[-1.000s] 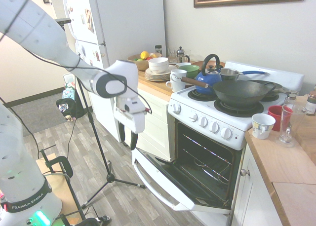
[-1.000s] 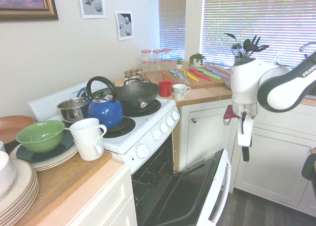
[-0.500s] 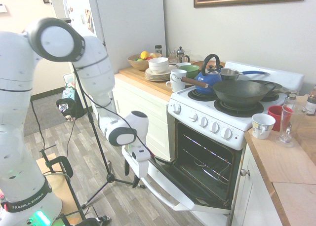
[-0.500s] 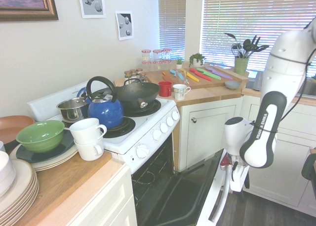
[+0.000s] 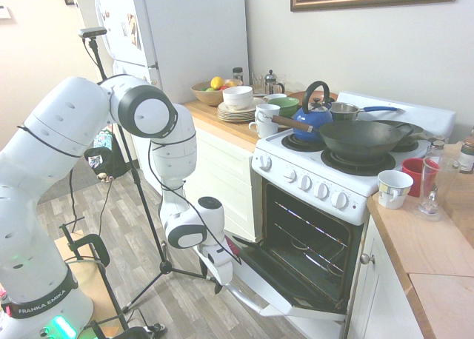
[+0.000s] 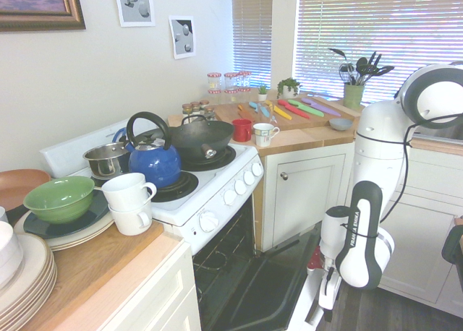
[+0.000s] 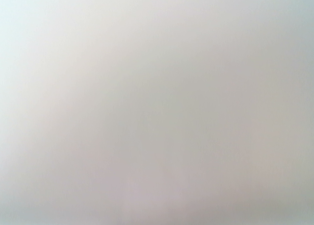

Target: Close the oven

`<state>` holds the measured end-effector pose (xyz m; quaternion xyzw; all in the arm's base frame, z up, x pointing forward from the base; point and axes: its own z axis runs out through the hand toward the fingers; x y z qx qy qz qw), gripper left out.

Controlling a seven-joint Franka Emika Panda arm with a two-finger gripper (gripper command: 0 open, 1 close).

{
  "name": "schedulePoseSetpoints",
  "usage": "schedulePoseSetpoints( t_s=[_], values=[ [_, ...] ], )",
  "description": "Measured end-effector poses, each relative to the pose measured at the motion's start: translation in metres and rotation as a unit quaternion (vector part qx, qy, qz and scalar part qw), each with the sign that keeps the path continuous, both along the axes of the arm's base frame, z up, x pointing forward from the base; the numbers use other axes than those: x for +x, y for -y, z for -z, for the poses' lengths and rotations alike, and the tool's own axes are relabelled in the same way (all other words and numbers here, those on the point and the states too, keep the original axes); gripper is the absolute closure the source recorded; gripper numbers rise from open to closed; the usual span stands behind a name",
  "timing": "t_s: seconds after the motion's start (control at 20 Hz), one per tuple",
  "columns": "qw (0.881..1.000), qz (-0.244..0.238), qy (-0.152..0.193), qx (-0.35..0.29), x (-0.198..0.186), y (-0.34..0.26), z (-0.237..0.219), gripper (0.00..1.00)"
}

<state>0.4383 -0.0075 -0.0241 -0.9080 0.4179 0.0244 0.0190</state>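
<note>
First exterior view: your gripper (image 5: pixel 217 280) hangs low beside the outer edge of the oven (image 5: pixel 315 228) door (image 5: pixel 259 276), which lies dropped open and nearly flat; whether the fingers are spread or pressed together you cannot tell. Second exterior view: the gripper (image 6: pixel 325 313) sits just under the door's (image 6: pixel 278 295) front rim. Get beneath the handle (image 5: pixel 248 303) and lift in the hinge's arc. Wrist view: only a pale blur, no guidance.
</note>
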Motion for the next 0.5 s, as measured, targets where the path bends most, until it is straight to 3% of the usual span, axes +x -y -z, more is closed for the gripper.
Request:
schedulePoseSetpoints(
  t_s=[0.15,0.35,0.5],
  values=[
    [1.000,0.004,0.028,0.006,0.024,-0.011,-0.015,0.00],
    [0.996,-0.005,0.087,0.014,0.086,-0.034,-0.065,0.00],
    [0.994,-0.001,0.108,0.013,0.126,-0.043,-0.090,0.00]
  ],
)
